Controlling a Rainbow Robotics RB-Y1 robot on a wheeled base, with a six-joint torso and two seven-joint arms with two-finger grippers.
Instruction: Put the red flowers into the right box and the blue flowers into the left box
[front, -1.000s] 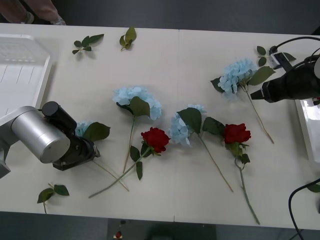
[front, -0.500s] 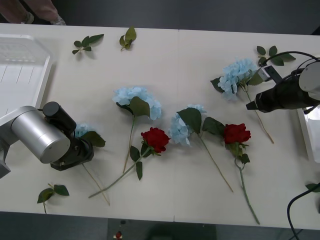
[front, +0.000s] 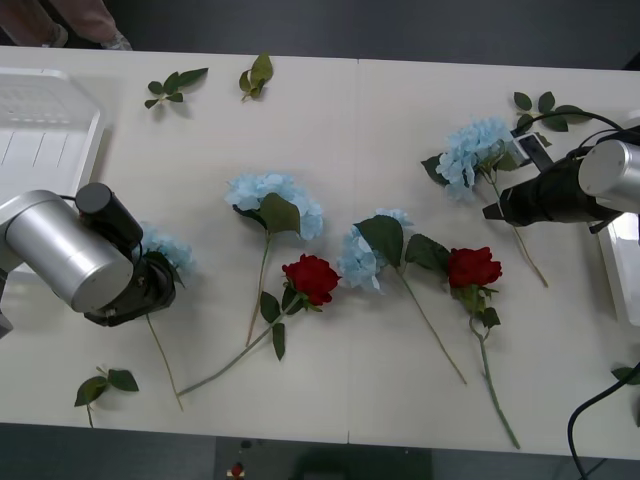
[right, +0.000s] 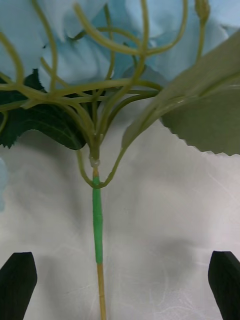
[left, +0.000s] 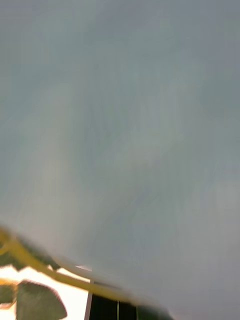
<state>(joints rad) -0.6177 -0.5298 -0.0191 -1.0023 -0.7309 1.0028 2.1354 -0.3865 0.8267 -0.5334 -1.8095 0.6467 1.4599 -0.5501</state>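
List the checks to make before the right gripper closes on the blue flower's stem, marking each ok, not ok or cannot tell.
1. Right gripper open: ok.
2. Stem of the rightmost blue flower between the fingers: ok.
3. That stem apart from the nearby red rose: ok.
4. Visible part of the left box free: ok.
5. Left gripper securely holding the leftmost blue flower: cannot tell.
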